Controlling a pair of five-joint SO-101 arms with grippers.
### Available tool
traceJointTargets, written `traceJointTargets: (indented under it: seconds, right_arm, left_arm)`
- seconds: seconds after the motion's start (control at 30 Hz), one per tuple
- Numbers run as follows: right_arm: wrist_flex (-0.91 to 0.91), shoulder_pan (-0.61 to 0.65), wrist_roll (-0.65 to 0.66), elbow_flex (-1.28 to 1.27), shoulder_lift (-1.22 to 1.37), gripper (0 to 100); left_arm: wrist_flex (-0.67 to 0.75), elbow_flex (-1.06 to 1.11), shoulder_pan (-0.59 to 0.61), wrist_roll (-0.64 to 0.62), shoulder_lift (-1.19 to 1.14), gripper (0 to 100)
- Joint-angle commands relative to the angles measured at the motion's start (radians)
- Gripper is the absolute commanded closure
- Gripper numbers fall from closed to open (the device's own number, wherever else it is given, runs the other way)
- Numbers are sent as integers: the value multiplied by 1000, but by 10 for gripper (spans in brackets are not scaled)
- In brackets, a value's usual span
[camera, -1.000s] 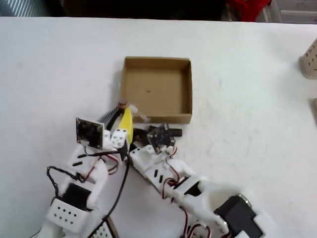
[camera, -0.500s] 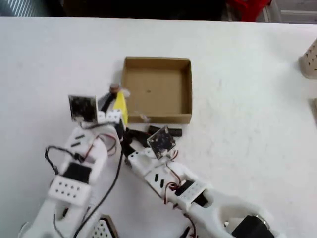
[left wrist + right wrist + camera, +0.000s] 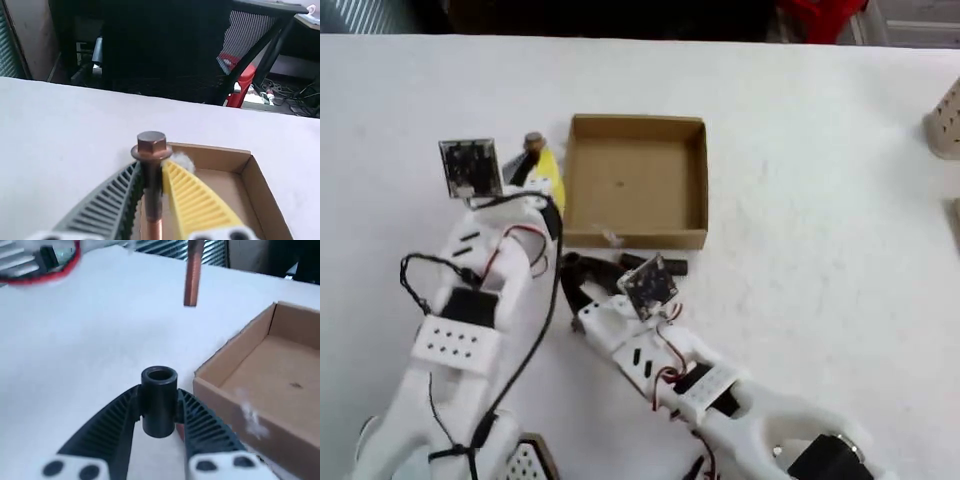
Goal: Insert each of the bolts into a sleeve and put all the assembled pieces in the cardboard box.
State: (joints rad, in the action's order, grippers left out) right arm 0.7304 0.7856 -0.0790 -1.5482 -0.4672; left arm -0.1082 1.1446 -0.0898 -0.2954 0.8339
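- My left pincer (image 3: 151, 169) is clamped on the bolt (image 3: 151, 145) by its shank. The head is up and the rest of the shank hangs straight down below the grip. I read the upright hold as keeping the free end ready to drop into a bore.
- In the high view that pincer (image 3: 538, 168) sits at nine o'clock of the box (image 3: 636, 122), just beside its left wall and raised off the tabletop (image 3: 820, 300).
- My right pincer (image 3: 159, 392) is closed around the sleeve (image 3: 159, 412). It grips the sides so the open bore faces up, which presents the hole to the bolt.
- I cannot tell whether the sleeve stands on the tabletop or is held just above it.
- From above, the right pincer (image 3: 582, 285) lies at seven o'clock of the box, near its front wall.
- The bolt is well apart from the sleeve and not lined up with it, at about eleven o'clock of the right pincer from above.
- The left arm (image 3: 470, 300) reaches out toward twelve o'clock, with its wrist raised.
- The right arm (image 3: 670, 360) comes in from five o'clock and points toward eleven, low over the tabletop.
- As I judge it, insertion is not yet done. The bolt needs to come over the bore and then descend.
- The box holds no assembled piece.
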Motion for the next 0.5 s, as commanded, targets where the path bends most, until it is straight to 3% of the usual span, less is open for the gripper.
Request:
traceJointTargets:
  seconds: [0.0, 0.27, 0.47]
  right_arm:
    - [74, -33, 6, 6, -30, 982]
    - [191, -31, -60, 52, 97, 982]
    - [475, -30, -58, 140, 433, 982]
  left_arm:
    - [69, 57, 4, -8, 134, 978]
    - [71, 72, 8, -8, 159, 978]
    - [63, 75, 13, 0, 163, 978]
